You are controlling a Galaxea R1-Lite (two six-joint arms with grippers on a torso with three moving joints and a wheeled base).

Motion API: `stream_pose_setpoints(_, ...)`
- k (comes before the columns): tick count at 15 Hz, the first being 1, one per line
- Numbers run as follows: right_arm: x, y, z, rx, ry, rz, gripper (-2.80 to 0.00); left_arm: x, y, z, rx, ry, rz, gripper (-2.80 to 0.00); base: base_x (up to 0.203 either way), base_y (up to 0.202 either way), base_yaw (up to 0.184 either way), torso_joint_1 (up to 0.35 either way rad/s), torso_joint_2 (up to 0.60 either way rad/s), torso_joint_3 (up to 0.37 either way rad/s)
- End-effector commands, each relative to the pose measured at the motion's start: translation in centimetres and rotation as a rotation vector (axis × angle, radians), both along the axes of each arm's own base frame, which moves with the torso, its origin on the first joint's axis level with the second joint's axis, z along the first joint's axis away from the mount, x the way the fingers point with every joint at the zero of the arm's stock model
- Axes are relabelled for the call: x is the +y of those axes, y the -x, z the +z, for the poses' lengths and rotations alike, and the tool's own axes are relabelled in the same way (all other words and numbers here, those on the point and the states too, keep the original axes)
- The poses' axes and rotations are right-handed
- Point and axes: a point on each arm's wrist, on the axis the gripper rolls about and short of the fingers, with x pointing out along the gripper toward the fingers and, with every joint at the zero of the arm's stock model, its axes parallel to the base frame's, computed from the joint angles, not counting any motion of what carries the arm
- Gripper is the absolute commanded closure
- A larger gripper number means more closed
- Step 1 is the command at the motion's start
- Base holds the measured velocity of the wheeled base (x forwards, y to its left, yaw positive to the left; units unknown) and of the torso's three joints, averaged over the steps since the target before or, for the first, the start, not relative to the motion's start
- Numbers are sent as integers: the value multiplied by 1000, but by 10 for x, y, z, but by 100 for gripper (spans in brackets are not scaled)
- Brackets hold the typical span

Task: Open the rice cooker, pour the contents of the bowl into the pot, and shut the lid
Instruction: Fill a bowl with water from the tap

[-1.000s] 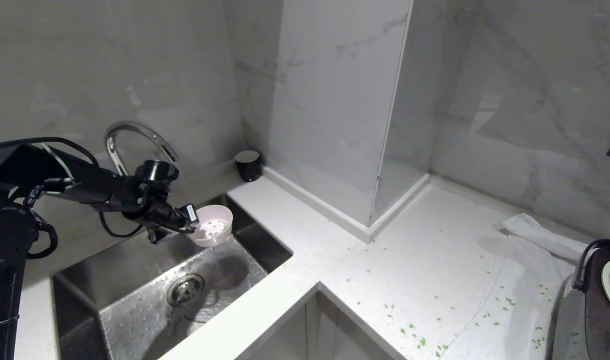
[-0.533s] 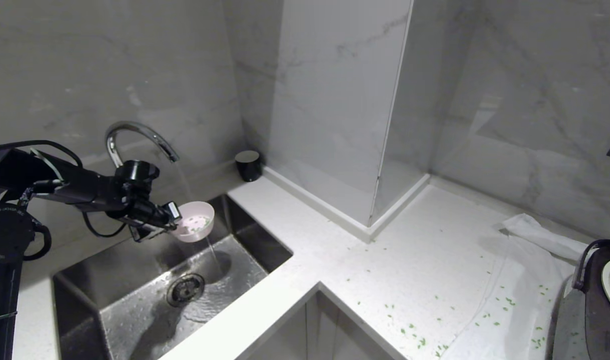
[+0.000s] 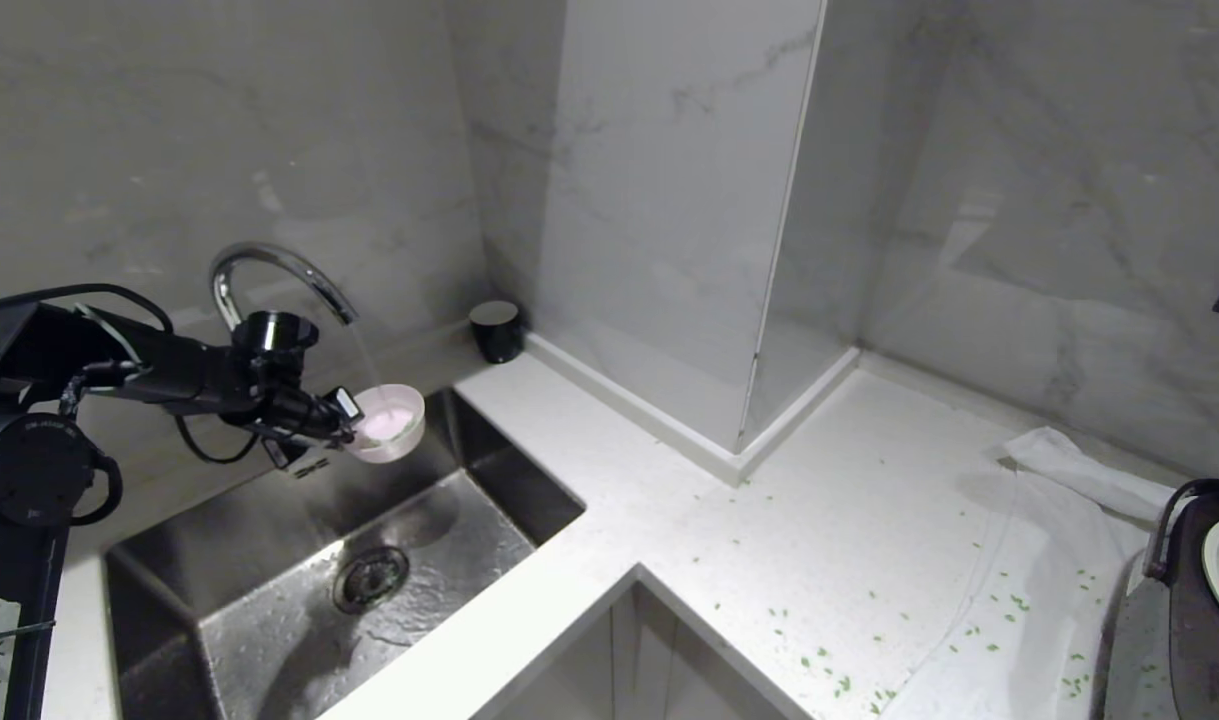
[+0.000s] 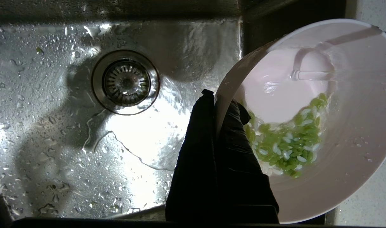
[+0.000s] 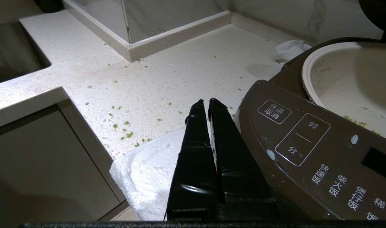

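Note:
My left gripper (image 3: pixel 347 420) is shut on the rim of the pale pink bowl (image 3: pixel 389 420), one finger inside and one outside. It holds the bowl over the sink under the tap's stream. In the left wrist view water lands in the bowl (image 4: pixel 322 177), and the contents (image 4: pixel 287 142), green bits with white grains, lie near the gripper (image 4: pixel 219 101). The rice cooker (image 3: pixel 1199 640) stands at the far right with its off-white pot (image 5: pixel 348 72) uncovered. The lid is mostly out of view. My right gripper (image 5: pixel 208 103) is shut and empty beside the cooker's button panel (image 5: pixel 306 142).
The curved chrome tap (image 3: pixel 269 262) is running above the steel sink (image 3: pixel 269 560), which has a drain (image 3: pixel 371 578). A black cup (image 3: pixel 495 330) stands at the back corner. A white towel (image 3: pixel 1069 470) lies under the cooker. Green bits (image 3: pixel 829 660) are scattered on the white counter.
My left gripper has carried the bowl left and back until it sits under the tap. Water now falls into the bowl instead of trickling from it. The right arm has not moved.

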Motion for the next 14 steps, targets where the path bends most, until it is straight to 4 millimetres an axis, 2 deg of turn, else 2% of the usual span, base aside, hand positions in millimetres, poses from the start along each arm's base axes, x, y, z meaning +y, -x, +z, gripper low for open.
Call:
stream_pose_setpoints(1,0,0,0,2,0,1,0,-1,-1,-2,2,3,0,0,0,0,0,0,0,0)
stream_pose_setpoints(14,0,0,0,2,0,2,0,2,-4,-4,-1,1,7,0,0,0,0,0,0,0)
